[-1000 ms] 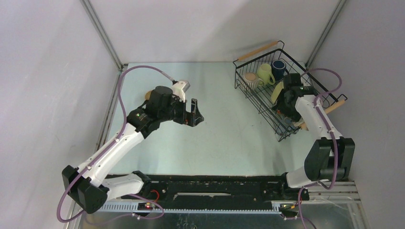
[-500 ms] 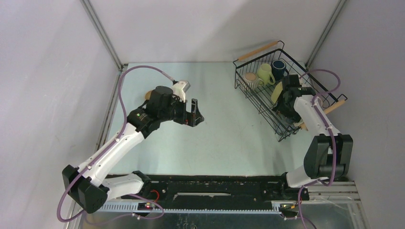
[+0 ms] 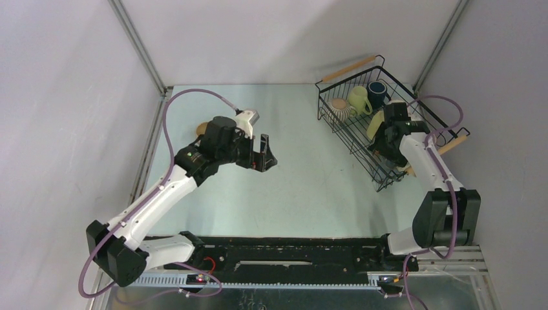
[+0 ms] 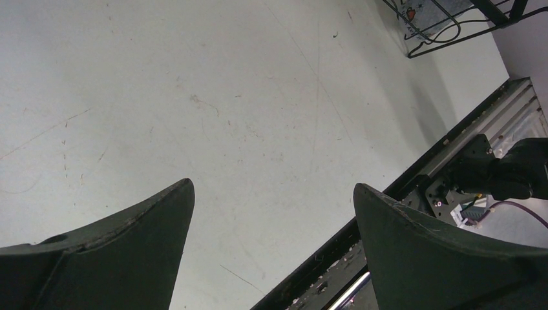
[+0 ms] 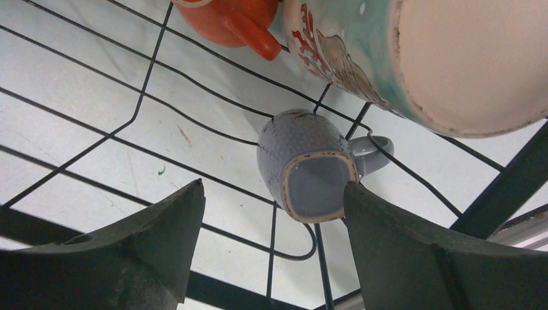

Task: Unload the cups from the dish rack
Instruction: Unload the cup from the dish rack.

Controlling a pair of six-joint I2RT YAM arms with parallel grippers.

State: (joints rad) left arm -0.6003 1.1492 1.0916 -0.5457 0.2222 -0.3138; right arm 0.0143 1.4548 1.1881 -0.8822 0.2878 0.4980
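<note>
Right gripper point(image 5: 273, 186), jaws spread, straddles the grey-lilac mug point(image 5: 304, 161) off-centre; closing now could snag the dish rack point(image 5: 152, 61) wire beneath or bump the floral mug point(image 5: 349, 58) beyond.

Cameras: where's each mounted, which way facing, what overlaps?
Top external: above and behind the bases, looking down on the table; both arms show.
Left wrist: on the left arm, facing down at the table; open left gripper frames it.
Right wrist: on the right arm, facing the dish rack's wire floor and a grey-blue mug; right gripper open.
Shared: the dish rack shows in all three.
</note>
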